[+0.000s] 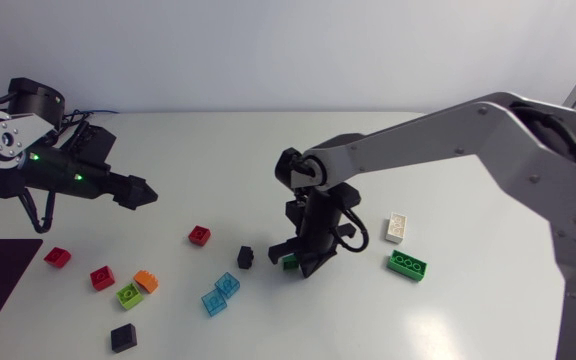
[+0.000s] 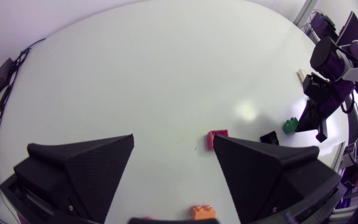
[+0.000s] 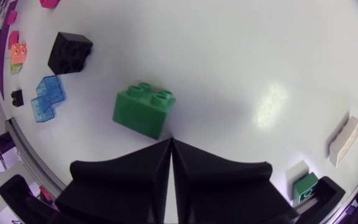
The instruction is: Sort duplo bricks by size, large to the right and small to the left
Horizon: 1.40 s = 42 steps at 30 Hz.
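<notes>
A black brick (image 1: 123,338) lay alone by the near edge of the surface (image 1: 298,335), toward its left corner. Just beyond it, a lime brick (image 1: 129,296) sat just beside an orange brick (image 1: 147,282). A red brick (image 1: 102,278) lay to their left and a second red brick (image 1: 57,257) nearer the left edge. Two clear blue bricks (image 1: 221,293) lay together toward the middle.

Further back, the right gripper (image 1: 303,265) stood over the middle of the surface, pointing down. From the head view its body and cable hid most of the small green brick (image 1: 290,263), and the state of the fingers could not be made out. The right wrist view showed what was hidden: the fingers (image 3: 135,174) were pressed together on nothing, and the small green brick lay on its side on the surface just ahead of their tips. A second black brick (image 1: 245,257) lay near it on the left.

Toward the right edge sat a large green brick (image 1: 407,265), with a white brick (image 1: 397,228) just beyond it.

Furthest back, the left gripper (image 1: 146,192) hung over the left side. Its fingers were spread with nothing between them, as only the left wrist view showed, and a third red brick (image 1: 199,235) lay on the surface past the gap.
</notes>
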Available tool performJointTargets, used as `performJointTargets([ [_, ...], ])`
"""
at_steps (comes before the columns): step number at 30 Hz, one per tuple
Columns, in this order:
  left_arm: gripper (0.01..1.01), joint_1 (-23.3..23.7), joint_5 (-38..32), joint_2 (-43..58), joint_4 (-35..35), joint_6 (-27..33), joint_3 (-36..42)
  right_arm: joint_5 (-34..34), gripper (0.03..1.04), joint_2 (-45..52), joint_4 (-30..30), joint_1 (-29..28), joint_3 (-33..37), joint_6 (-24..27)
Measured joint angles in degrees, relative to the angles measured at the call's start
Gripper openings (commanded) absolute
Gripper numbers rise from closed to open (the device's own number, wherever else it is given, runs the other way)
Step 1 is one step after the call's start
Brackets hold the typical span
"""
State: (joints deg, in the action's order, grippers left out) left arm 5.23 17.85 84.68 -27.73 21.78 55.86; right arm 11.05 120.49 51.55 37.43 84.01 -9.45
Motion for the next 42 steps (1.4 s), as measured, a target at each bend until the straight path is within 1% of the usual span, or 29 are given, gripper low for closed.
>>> performJointTargets([
  [7, 0.975, 4.79, 0.83, -0.24, 0.15, 0.09, -0.26, -0.57, 0.05, 10.67, 7.34, 4.70, 19.82, 0.02],
  [10, 0.975, 6.36, 0.90, -0.37, 0.15, 0.42, -0.28, -0.57, 0.05, 12.20, 8.37, 6.19, 23.98, 0.02],
  [15, 0.975, 6.93, 1.33, -0.37, 0.15, 0.90, -0.61, -0.55, 0.05, 12.15, 9.51, 7.58, 25.11, 0.00],
  [18, 0.975, 6.91, 1.53, -0.37, 0.17, 0.90, -0.68, -0.57, 0.05, 10.86, 9.60, 6.73, 22.51, 0.02],
  [20, 0.975, 6.56, 1.53, -0.37, 0.20, 0.90, -0.76, -0.57, 0.05, 9.49, 9.88, 4.94, 21.07, 0.00],
  [25, 0.975, 5.16, 1.95, -0.50, 0.17, 0.85, -0.90, -0.59, 0.05, 5.86, 10.01, -2.67, 20.85, 0.04],
  [26, 0.975, 5.05, 2.14, -0.72, 0.15, 0.85, -0.92, -0.68, 0.13, 5.27, 10.01, -4.13, 20.85, 0.07],
  [27, 0.975, 5.03, 2.23, -0.92, 0.17, 0.85, -0.96, -0.83, 0.40, 4.85, 10.01, -5.20, 20.85, 0.15],
  [28, 0.975, 5.03, 2.38, -1.14, 0.17, 0.85, -0.96, -0.81, 0.69, 4.57, 10.01, -5.99, 20.85, 0.31],
  [29, 0.975, 5.03, 2.38, -1.29, 0.17, 0.85, -0.96, -0.87, 0.92, 4.37, 10.01, -6.47, 20.85, 0.33],
  [30, 0.975, 5.03, 2.38, -1.36, 0.20, 0.85, -0.96, -1.01, 0.99, 4.35, 10.03, -6.64, 20.85, 0.37],
  [34, 0.975, 4.96, 2.40, -1.40, 0.33, 0.85, -1.22, -1.01, 0.99, 4.37, 10.05, -5.16, 20.57, 0.55],
  [39, 0.975, 4.85, 2.40, -1.44, 0.35, 0.85, -1.84, -0.35, 0.99, 4.94, 10.03, -1.20, 20.59, 2.60],
  [42, 0.975, 4.87, 2.43, -1.44, 0.35, 0.85, -2.25, -0.37, 0.99, 6.62, 10.01, 0.15, 20.61, 3.56],
])
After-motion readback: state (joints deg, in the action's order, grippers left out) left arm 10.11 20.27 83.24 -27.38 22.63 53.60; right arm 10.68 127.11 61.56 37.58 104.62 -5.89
